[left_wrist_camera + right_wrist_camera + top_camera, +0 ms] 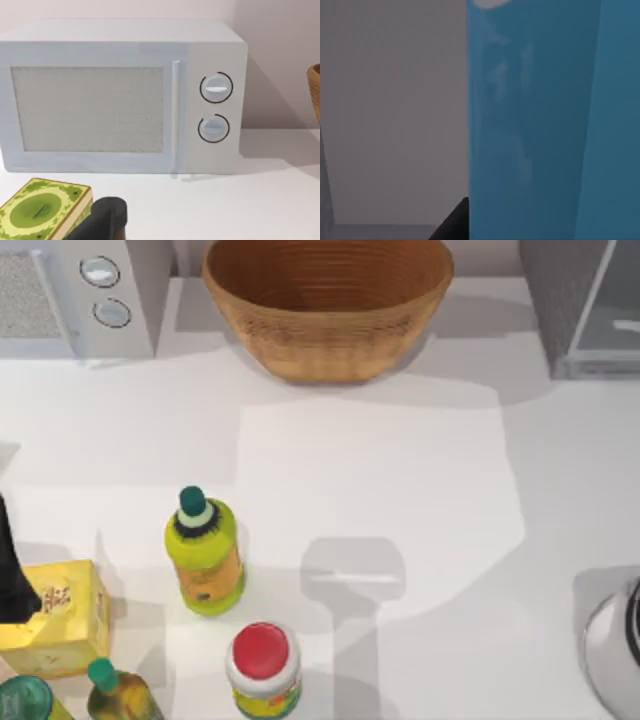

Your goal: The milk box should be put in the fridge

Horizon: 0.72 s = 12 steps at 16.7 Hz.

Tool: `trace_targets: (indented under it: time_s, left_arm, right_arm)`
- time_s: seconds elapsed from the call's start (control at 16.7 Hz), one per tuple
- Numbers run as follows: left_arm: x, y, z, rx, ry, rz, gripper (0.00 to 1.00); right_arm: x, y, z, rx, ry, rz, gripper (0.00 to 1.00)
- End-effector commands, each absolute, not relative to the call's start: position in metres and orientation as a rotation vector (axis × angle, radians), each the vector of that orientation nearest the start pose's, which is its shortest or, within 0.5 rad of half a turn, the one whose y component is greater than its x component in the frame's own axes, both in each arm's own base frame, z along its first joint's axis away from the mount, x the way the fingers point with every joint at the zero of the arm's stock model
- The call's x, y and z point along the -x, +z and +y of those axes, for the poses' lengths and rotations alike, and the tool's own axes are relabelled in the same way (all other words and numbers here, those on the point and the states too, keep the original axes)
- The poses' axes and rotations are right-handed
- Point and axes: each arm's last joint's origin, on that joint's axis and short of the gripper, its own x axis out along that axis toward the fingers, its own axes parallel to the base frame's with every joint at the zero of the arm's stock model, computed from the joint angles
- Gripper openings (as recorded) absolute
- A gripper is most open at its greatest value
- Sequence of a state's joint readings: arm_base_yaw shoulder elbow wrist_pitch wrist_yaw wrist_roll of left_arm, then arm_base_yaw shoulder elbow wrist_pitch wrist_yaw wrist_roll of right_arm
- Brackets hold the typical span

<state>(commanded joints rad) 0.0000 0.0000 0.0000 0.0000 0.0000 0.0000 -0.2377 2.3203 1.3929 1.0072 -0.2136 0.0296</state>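
Observation:
The milk box (pixel 535 120) shows its sky-blue side pressed close up in the right wrist view, with one dark finger (pixel 455 222) of my right gripper against its edge. A plain grey surface (pixel 390 100) stands behind it. My right arm (pixel 612 648) comes in at the table's right front edge. The fridge (pixel 585 300), grey with a pale glassy door panel, stands at the back right. At the left edge, beside the yellow box, my left arm (pixel 10 570) is parked, and one of its fingers (pixel 102 220) is seen in the left wrist view.
A grey appliance with two knobs (pixel 90 290) (pixel 125 95) stands at the back left, a wicker basket (pixel 328 305) at the back middle. A yellow-green bottle (pixel 205 550), a red-capped jar (pixel 263 665), a small green-capped bottle (pixel 118 695) and a squat yellow box (pixel 55 620) (pixel 40 212) crowd the front left.

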Motion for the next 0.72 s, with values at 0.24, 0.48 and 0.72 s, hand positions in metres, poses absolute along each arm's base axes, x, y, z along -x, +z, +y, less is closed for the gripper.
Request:
trace_targets:
  time_s: [0.24, 0.48, 0.72]
  left_arm:
    - [-0.106, 0.16, -0.001, 0.0, 0.0, 0.0, 1.0]
    - [-0.106, 0.16, -0.001, 0.0, 0.0, 0.0, 1.0]
    - [-0.106, 0.16, -0.001, 0.0, 0.0, 0.0, 1.0]
  right_arm:
    - [-0.517, 0.145, -0.104, -0.006, 0.0, -0.06, 0.0]
    - [-0.521, 0.145, -0.103, -0.007, -0.001, -0.054, 0.0]
    - [-0.521, 0.145, -0.103, -0.007, -0.001, -0.054, 0.23]
